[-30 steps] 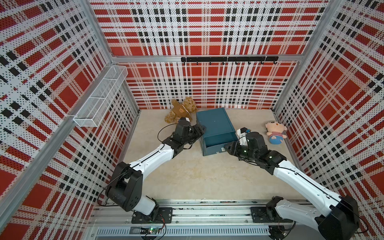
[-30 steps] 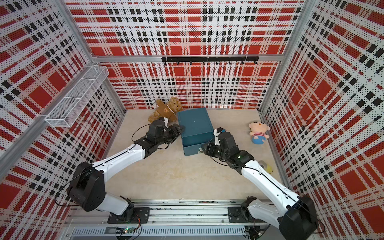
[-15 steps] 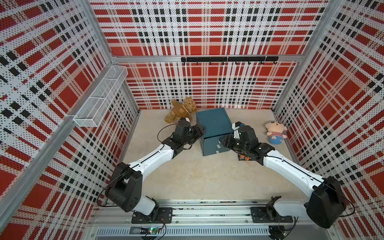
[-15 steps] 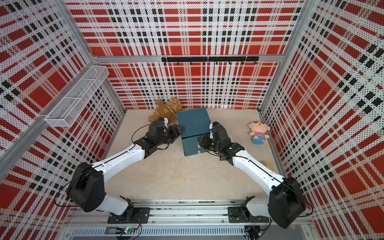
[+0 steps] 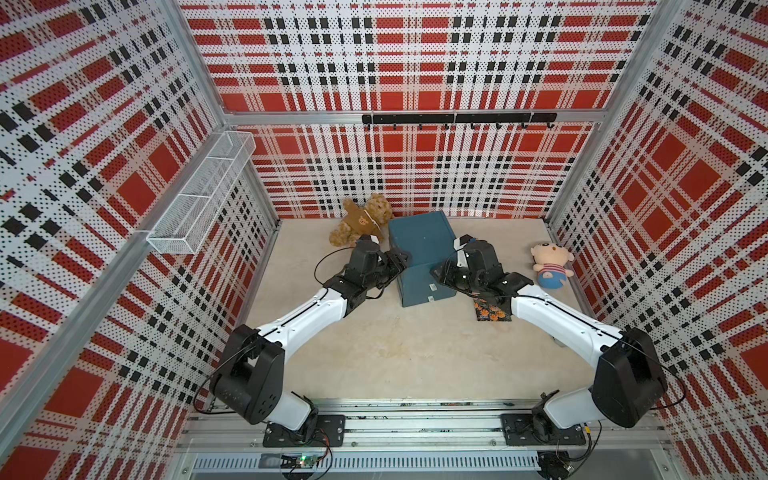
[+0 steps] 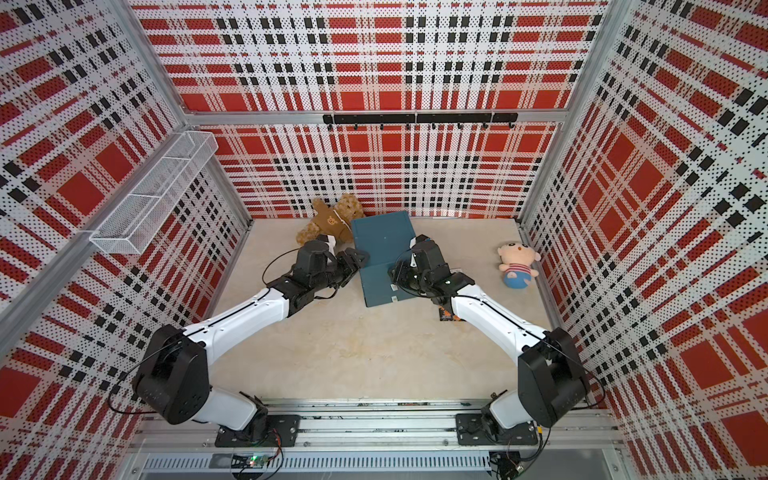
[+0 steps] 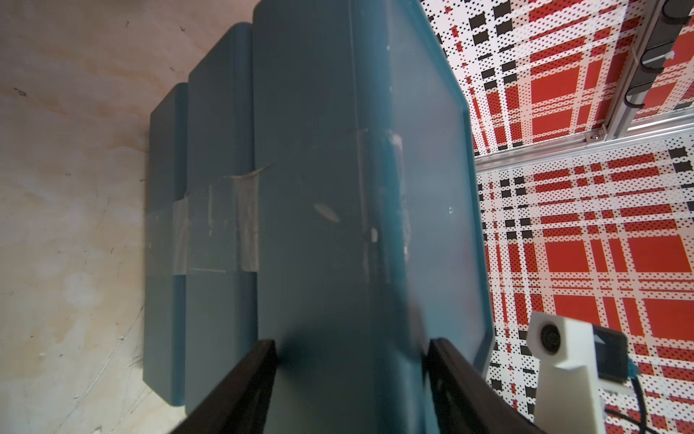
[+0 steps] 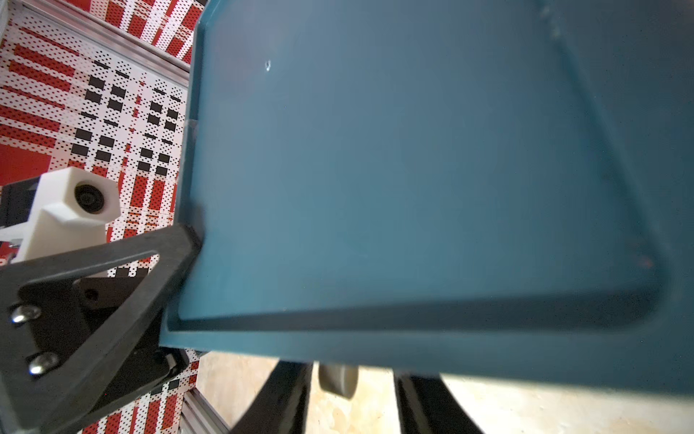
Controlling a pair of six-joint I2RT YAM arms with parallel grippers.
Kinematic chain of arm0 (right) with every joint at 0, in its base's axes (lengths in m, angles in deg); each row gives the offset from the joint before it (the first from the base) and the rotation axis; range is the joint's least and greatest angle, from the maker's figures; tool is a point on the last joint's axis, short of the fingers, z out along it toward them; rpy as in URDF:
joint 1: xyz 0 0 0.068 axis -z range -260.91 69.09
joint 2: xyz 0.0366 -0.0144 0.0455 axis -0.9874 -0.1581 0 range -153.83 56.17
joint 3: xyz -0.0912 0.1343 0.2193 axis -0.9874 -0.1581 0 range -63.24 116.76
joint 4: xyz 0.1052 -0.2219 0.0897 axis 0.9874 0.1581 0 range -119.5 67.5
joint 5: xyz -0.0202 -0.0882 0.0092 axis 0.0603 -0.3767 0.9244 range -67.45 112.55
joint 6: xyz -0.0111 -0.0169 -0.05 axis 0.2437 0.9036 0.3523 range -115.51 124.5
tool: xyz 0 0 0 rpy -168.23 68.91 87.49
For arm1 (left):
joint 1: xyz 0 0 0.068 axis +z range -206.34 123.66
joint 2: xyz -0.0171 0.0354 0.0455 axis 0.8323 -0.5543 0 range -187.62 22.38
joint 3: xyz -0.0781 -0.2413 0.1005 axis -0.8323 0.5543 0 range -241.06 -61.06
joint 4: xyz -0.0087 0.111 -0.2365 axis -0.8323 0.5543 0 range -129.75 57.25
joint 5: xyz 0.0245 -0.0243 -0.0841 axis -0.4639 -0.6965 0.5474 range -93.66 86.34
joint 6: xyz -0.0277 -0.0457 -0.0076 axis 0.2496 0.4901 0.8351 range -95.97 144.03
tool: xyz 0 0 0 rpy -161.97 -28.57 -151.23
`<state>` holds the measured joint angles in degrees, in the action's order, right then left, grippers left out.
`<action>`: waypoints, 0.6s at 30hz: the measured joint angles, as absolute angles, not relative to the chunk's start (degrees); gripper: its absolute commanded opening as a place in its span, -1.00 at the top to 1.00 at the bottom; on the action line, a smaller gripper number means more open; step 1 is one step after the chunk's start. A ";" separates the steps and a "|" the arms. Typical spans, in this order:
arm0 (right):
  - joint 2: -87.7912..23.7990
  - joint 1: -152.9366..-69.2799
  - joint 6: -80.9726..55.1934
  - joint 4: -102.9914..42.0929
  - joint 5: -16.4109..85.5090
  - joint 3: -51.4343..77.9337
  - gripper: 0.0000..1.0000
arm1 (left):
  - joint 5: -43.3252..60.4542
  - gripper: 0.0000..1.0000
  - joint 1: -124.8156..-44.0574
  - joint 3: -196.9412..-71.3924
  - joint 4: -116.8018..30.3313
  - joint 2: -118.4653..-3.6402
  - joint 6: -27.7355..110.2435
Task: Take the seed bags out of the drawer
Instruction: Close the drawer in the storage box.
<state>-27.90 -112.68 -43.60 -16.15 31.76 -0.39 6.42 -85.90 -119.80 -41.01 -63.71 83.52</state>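
On the table, by the cabinet's front corner: one seed bag [image 5: 492,311] is lying flat, dark with orange flowers, partly tucking under the right arm [image 5: 552,320]; this one is already out.
Elsewhere, other bags: none showing; any that remain are sitting hidden inside.
Container, cabinet [image 5: 419,249]: three teal tiers taped together, standing toward the back of the table [image 5: 395,353]; every drawer front is looking shut, so the contents are staying out of sight.
Hold, left gripper [image 7: 351,344]: jaws spreading wide across the cabinet's upper edge, one finger resting on the top rim, apparently clamping and bracing it.
Hold, right gripper [image 8: 353,375]: sitting at the top drawer's front, jaws standing apart with the small grey knob [image 8: 338,379] between them and a gap showing on one side.
Feel, bags: likely light, thin, floppy and glossy, so slipping easily. Pinching a short edge or corner seems safest, since a flat packet is offering little to get under.
Feel, drawer: probably sliding lightly, with the stack shifting unless braced.
Bystanders: a teddy bear [image 5: 363,220] and a doll [image 5: 550,266] are lying clear.
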 measured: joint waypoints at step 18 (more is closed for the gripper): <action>-14.40 -117.99 -63.19 -31.04 28.27 -25.96 -0.08 | 7.84 -0.37 -85.18 -119.80 -40.97 -63.71 82.91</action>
<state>-14.40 -117.99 -63.19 -31.04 28.27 -25.96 7.84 -85.18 -119.80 -40.97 -63.71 82.91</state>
